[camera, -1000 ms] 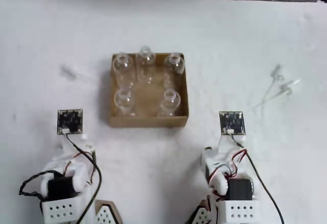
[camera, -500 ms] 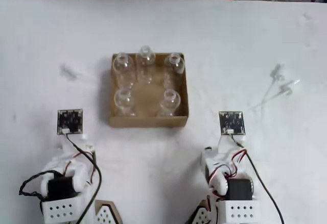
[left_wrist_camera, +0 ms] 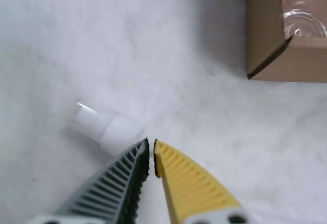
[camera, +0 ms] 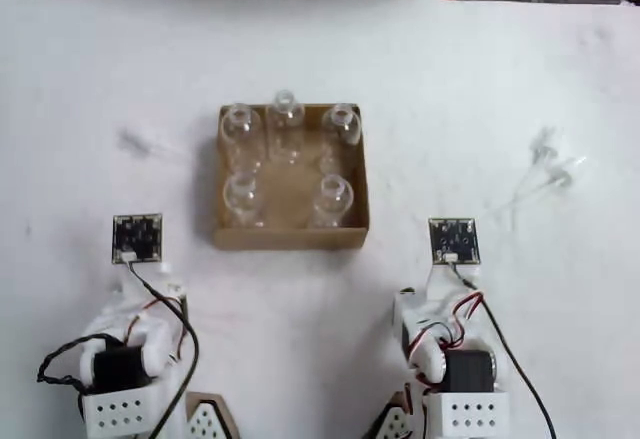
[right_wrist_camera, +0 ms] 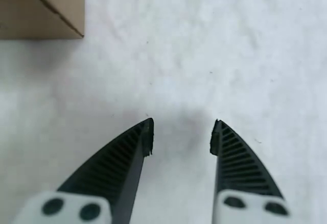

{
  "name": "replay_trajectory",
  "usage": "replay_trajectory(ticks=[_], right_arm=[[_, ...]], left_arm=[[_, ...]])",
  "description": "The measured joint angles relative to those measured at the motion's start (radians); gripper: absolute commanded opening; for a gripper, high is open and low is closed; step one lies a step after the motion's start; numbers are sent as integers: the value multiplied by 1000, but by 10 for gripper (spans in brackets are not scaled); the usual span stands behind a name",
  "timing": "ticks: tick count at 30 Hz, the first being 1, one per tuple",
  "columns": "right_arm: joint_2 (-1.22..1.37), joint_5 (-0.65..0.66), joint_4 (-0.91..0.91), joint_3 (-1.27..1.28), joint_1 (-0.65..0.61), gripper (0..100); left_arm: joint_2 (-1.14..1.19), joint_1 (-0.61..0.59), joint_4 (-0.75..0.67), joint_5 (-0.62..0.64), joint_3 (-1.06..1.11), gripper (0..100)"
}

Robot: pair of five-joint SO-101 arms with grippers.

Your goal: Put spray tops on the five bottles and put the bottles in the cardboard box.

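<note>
The 5 bottles (camera: pixel 285 124) stand uncapped in the box (camera: pixel 292 237), mid-surface (camera: pixel 450 69). Judge them light, slick and breakable, so grip at the neck. Tops (camera: pixel 548 164) lie at the box's 3 o'clock and another top (camera: pixel 133 142) at 9. They look tiny with bendy tubes, so pinch the head. The box walls crowd the bottles. Your left end effector (left_wrist_camera: pixel 151 155) is closed and empty, with a white cap (left_wrist_camera: pixel 104 127) on the table beyond its tips. The right end effector (right_wrist_camera: pixel 181 134) is apart and empty.
</note>
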Motion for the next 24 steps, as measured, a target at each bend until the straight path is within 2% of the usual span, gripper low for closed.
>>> replay_trajectory(ticks=[24], right_arm=[[0, 0, 0, 0, 0, 163]], left_arm=[[0, 0, 0, 0, 0, 26]])
